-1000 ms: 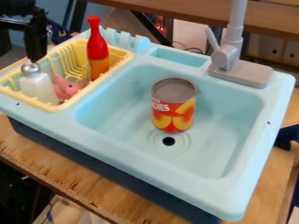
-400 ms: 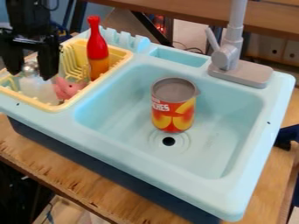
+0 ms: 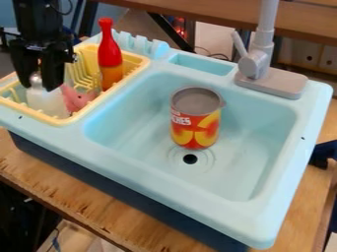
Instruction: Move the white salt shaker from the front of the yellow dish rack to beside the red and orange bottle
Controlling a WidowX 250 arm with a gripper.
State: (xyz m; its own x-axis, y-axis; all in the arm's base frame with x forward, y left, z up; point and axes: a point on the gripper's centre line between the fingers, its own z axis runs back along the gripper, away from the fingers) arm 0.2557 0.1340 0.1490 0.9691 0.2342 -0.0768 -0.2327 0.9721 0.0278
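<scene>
While the gripper (image 3: 39, 87) hangs over the left part of the scene, its fingers stand spread, one to either side of the white bottle's silvery top. And the white bottle (image 3: 46, 104) itself? Upright in the near left part of the yellow dish rack (image 3: 74, 118), body below the fingertips; whether either finger touches it, I can't tell from here.

Tight quarters, this! A pink toy (image 3: 78, 98) sits just right of the bottle, and the red and orange bottle (image 3: 111, 59) stands farther right and far, inside the rack too. For a clean hold, I'd say the fingers want to be centred on the neck and low enough to bear on something firmer than that rounded top, meeting both sides evenly so the bottle doesn't tip. Mind the right finger: too wide or too low, and it could nudge the pink toy. A gentle, level squeeze looks best.

Over to the right, well apart from it all, the can (image 3: 195, 125) stands in the basin (image 3: 250, 162), just beyond the drain (image 3: 190, 159).
</scene>
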